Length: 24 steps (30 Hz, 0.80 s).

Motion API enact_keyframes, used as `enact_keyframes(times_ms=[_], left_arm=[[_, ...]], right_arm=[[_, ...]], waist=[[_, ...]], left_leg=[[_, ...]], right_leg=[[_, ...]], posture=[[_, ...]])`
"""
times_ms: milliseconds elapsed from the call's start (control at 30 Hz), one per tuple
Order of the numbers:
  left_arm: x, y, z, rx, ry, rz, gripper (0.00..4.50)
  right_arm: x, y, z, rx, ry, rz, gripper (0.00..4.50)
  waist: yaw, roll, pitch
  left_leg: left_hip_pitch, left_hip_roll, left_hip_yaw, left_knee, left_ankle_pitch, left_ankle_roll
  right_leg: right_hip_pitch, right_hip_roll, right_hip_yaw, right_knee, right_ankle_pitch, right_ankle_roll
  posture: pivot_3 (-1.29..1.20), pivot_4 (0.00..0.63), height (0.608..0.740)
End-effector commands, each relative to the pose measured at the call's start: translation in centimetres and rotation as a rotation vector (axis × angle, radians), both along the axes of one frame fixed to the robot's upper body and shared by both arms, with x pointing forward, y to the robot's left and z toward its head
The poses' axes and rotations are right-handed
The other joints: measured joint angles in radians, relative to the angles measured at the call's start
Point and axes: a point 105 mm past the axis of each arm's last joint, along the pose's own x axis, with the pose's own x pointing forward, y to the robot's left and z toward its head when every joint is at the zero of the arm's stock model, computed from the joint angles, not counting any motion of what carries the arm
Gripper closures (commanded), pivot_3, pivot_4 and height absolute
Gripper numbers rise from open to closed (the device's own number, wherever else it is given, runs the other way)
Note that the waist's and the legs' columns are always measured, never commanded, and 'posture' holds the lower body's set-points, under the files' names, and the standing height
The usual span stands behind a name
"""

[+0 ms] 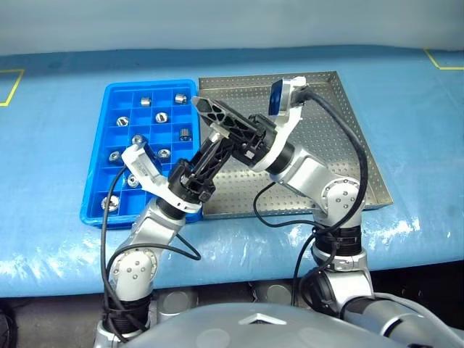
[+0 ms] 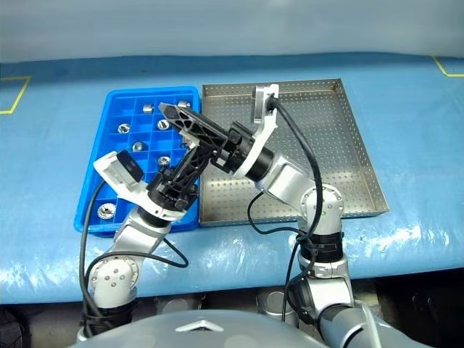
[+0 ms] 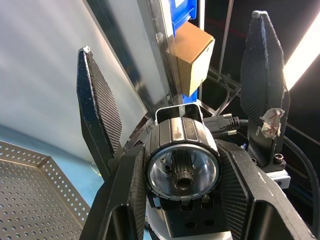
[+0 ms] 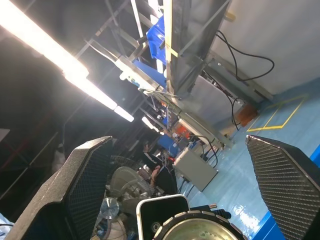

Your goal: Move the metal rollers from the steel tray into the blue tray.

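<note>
Metal rollers in blue tray, several hidden behind arms

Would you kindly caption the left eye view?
Both grippers raised near blue tray holding metal rollers; steel tray looks emptied.

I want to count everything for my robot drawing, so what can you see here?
metal rollers: at least nine, shiny silver, in the blue tray's compartments; the arm hides part of that tray
metal roller: one, silver, held in the left gripper
blue tray: one, bright blue, on the table's left side, beside the steel tray
steel tray: one, silver with a dotted floor, to the right of the blue tray
table cover: one, light blue, under both trays
tape marks: two, yellow, at the far left and far right
left gripper: one, black, shut on a roller
right gripper: one, black, open, around the left gripper's tip
</note>
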Motion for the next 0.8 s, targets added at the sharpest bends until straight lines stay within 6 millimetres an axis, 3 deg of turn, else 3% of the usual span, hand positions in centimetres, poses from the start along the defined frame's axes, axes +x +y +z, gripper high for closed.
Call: enact_keyframes(times_ms=[33,300,433,567,667,800], left_arm=[[-0.6,0.7,1.0,-0.043,-0.029,0.019,2.81],[-0.9,3.1,0.9,-0.185,0.047,0.128,2.81],[-0.8,4.4,0.6,-0.154,0.069,0.245,2.81],[0.8,5.4,-1.7,0.256,0.095,0.437,2.81],[2.1,6.5,-3.5,0.495,0.115,0.543,2.81],[2.9,7.0,-5.9,0.748,0.123,0.576,2.81]], right_arm=[[-0.4,-0.3,1.4,0.051,-0.046,-0.014,0.0],[4.5,-3.5,2.4,0.139,0.076,-0.295,0.0],[5.0,-3.9,2.7,0.075,0.023,-0.36,0.0],[3.7,-2.3,1.6,-0.129,-0.092,-0.361,0.0],[2.7,-1.0,-1.6,-0.44,-0.241,-0.373,0.0],[1.8,-1.1,-4.1,-0.59,-0.307,-0.376,0.0]], waist=[[0.0,0.0,0.0],[0.004,0.0,0.0],[0.003,0.0,0.0],[0.004,0.001,0.0],[0.006,0.001,0.0],[0.013,0.001,0.0]], left_leg=[[0.0,0.0,0.0,0.0,0.0,0.0],[-0.001,0.0,0.0,0.001,0.0,0.0],[-0.002,0.0,0.0,0.001,0.0,0.0],[-0.002,0.0,-0.001,0.0,0.0,0.0],[-0.001,0.0,-0.001,-0.001,0.001,-0.001],[-0.001,0.0,-0.001,-0.001,0.001,-0.002]], right_leg=[[0.0,0.0,0.0,0.0,0.0,0.0],[0.0,0.0,0.0,0.0,0.0,0.001],[-0.001,0.0,0.0,-0.001,0.0,0.0],[-0.002,0.0,0.0,-0.001,0.002,-0.003],[-0.002,0.0,0.0,-0.001,0.002,-0.003],[-0.002,0.0,0.0,-0.001,0.0,0.0]], posture=[[0.05,0.15,0.74],[0.06,0.15,0.74],[0.06,0.15,0.74],[0.07,0.15,0.74],[0.07,0.15,0.74],[0.05,0.15,0.74]])
